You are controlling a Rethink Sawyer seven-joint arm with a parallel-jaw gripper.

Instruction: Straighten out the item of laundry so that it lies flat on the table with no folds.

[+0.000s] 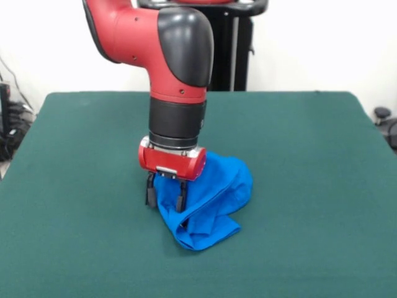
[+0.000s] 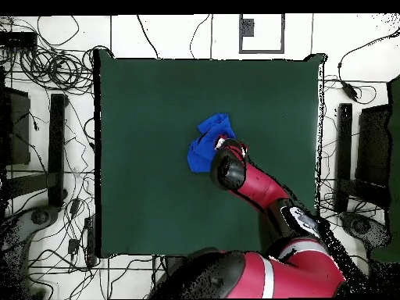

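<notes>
Fabric is the whole matter here, and it is soft. Reading the front view from its left: bare green desk (image 1: 68, 205) at nine o'clock, then the end effector (image 1: 165, 194) just left of centre, pointing down at a tilt with its two dark fingers (image 1: 150, 190) standing wide apart. The left finger is against the cloth's edge, the right one lies against the blue folds; whether any cloth is pinched between them cannot be told. Next, running toward four o'clock from the end effector, lies the item of laundry (image 1: 217, 186), a bright blue shirt bunched into a rumpled heap near the desk's middle, with a folded lobe (image 1: 205, 233) pointing at six o'clock. No lettering shows.

By my judgement the shirt is light, limp and a bit clingy on the felt, so it will drag and drape rather than slide stiffly; nothing about it is fragile. A good hold would be a single outer layer at a hem or sleeve edge, such as that lower lobe, since a pinch into the thick middle would lift several layers together and keep the folds.
</notes>
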